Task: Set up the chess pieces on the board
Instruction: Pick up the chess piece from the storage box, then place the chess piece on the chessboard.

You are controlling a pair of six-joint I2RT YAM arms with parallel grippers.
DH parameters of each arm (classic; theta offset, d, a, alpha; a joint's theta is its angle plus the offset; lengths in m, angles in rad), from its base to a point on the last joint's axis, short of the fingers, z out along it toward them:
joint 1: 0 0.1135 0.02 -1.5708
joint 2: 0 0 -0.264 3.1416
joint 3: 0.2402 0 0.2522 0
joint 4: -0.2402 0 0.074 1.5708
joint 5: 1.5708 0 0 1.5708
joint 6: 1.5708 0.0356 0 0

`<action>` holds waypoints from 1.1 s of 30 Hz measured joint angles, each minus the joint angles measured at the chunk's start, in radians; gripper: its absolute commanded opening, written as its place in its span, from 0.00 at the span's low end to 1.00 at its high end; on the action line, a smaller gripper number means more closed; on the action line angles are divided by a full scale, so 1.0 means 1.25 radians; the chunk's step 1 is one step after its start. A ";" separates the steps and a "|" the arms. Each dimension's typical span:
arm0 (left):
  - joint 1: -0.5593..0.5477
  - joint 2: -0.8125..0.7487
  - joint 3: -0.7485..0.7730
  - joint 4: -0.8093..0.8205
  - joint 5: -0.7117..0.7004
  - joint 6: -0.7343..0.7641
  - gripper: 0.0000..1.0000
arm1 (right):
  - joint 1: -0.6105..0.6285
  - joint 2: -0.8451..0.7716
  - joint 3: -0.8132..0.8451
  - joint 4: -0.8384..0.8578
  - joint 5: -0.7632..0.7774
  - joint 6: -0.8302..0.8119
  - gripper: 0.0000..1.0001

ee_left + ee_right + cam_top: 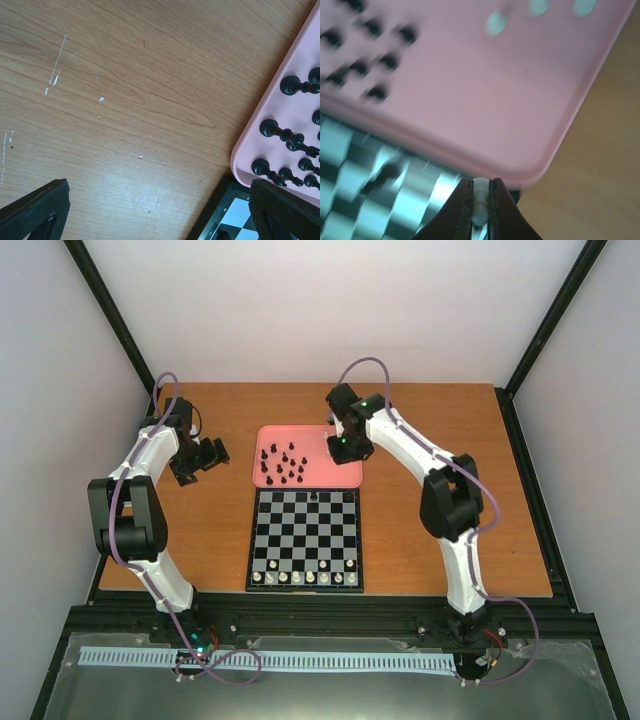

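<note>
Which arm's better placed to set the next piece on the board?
Right. The right end effector is shut on a white piece near the board; the left end effector is open, empty, over the table.

Robot lab cell: white walls [330, 300], black frame posts [105, 305], wooden table [215, 530]

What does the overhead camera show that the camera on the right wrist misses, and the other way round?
Only overhead: the left hand over the table left of the tray, and the whole board with a row of white pieces along its near edge. Only the right wrist: the right hand is pinched shut on a white piece. Both: the pink tray, the black pieces standing in it, and at least part of the board.
</note>
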 measured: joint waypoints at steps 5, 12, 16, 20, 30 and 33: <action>0.000 0.000 0.000 -0.002 -0.004 0.000 1.00 | 0.112 -0.228 -0.236 0.022 -0.009 0.026 0.08; 0.000 -0.009 -0.002 -0.002 -0.012 0.001 1.00 | 0.249 -0.345 -0.520 0.052 -0.019 0.067 0.08; 0.000 -0.017 -0.011 -0.001 -0.016 0.000 1.00 | 0.291 -0.371 -0.596 0.072 -0.024 0.084 0.08; 0.000 -0.018 -0.013 0.001 -0.021 0.001 1.00 | 0.319 -0.418 -0.649 0.109 -0.034 0.087 0.08; -0.001 -0.033 -0.031 0.006 -0.033 0.002 1.00 | 0.376 -0.438 -0.708 0.179 -0.067 0.084 0.08; -0.001 -0.038 -0.032 0.008 -0.033 0.003 1.00 | 0.381 -0.438 -0.713 0.190 -0.072 0.084 0.08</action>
